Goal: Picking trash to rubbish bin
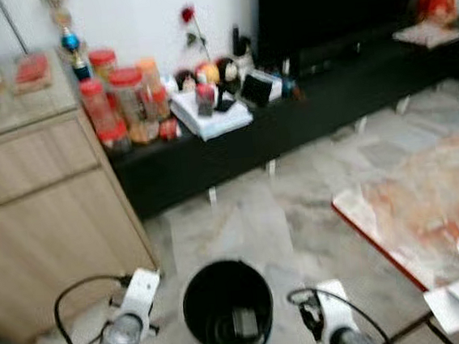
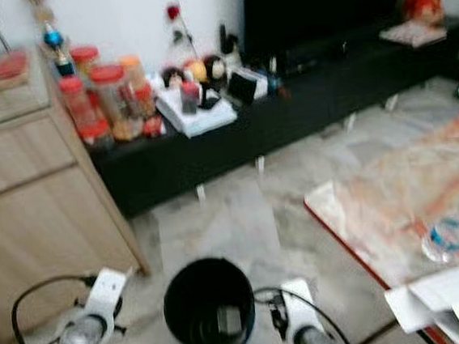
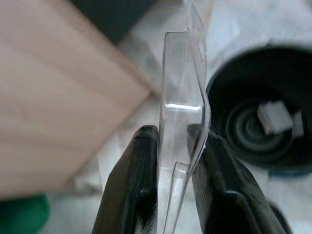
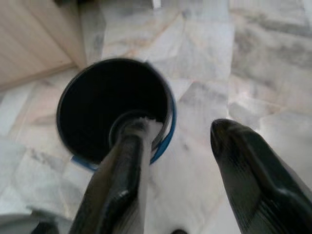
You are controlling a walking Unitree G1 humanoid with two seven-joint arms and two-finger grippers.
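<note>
A black rubbish bin (image 1: 227, 308) stands on the marble floor between my two arms, with a white scrap (image 3: 275, 116) lying at its bottom. My left gripper (image 3: 173, 146) is shut on a clear plastic package (image 3: 183, 105), held upright beside the bin's rim (image 3: 214, 83) and next to the wooden cabinet. My right gripper (image 4: 187, 165) is open and empty, hovering just beside the bin (image 4: 114, 107). A clear plastic bottle (image 2: 449, 234) stands on the low table at the right.
A wooden cabinet (image 1: 42, 206) stands at the left. A black TV bench (image 1: 289, 117) with jars and clutter runs along the back wall. A low table with a red edge (image 1: 365, 224) and white papers (image 2: 445, 297) stands at the right.
</note>
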